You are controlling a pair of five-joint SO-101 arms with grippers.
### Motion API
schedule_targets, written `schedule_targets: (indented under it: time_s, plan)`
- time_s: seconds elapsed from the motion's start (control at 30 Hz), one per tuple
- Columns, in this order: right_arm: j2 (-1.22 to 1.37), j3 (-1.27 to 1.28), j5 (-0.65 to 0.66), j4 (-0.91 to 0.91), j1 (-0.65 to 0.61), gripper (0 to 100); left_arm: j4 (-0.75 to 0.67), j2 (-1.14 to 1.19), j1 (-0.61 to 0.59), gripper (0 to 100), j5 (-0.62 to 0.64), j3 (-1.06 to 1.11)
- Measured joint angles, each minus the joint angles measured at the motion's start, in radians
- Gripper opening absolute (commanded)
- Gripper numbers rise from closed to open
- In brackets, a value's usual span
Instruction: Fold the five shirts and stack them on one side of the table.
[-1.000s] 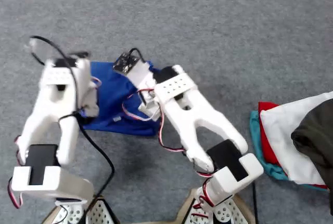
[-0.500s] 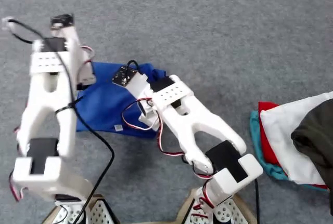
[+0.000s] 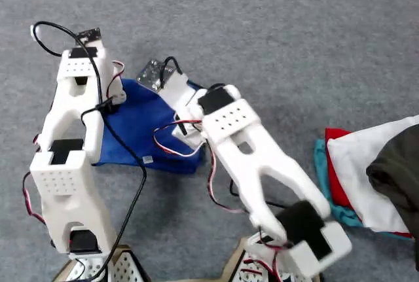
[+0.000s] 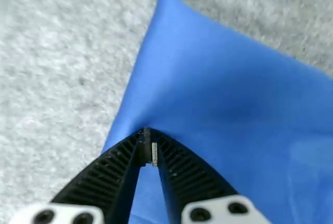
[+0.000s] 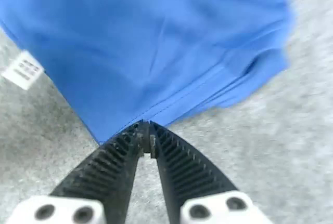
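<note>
Left gripper (image 4: 148,148): jaws shut and empty over a smooth edge of the blue shirt (image 3: 141,125), which lies on the grey table (image 3: 294,40) between the two arms, its long axis running across from one arm to the other. Right gripper (image 5: 147,141): jaws likewise shut and empty, above the shirt's hem at the other end; this arm is the nearer to the pile of other shirts (image 3: 366,171), well apart at the table's right edge. The wrist views show both pairs of jaws empty, which the arms hide from above; the high view supplies the pile's bearing, to the right of the blue shirt.
</note>
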Motion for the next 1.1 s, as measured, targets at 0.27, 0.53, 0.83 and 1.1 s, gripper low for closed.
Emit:
schedule_targets:
  time_s: [0.27,0.53,0.83,1.1]
  plan:
    - [-0.018,0.000,-0.232,-0.037,0.071,25.6,0.143,0.054,0.002,2,0.000,-0.144]
    - [0.173,-0.080,-0.488,-0.078,0.052,25.6,0.331,0.054,-0.021,16,-0.081,-0.304]
    - [0.385,-0.241,-0.902,-0.078,0.005,25.9,0.416,0.054,-0.173,16,-0.172,-0.359]
    - [0.611,-0.391,-0.953,-0.025,-0.014,25.9,0.416,-0.017,-0.302,16,-0.273,-0.264]
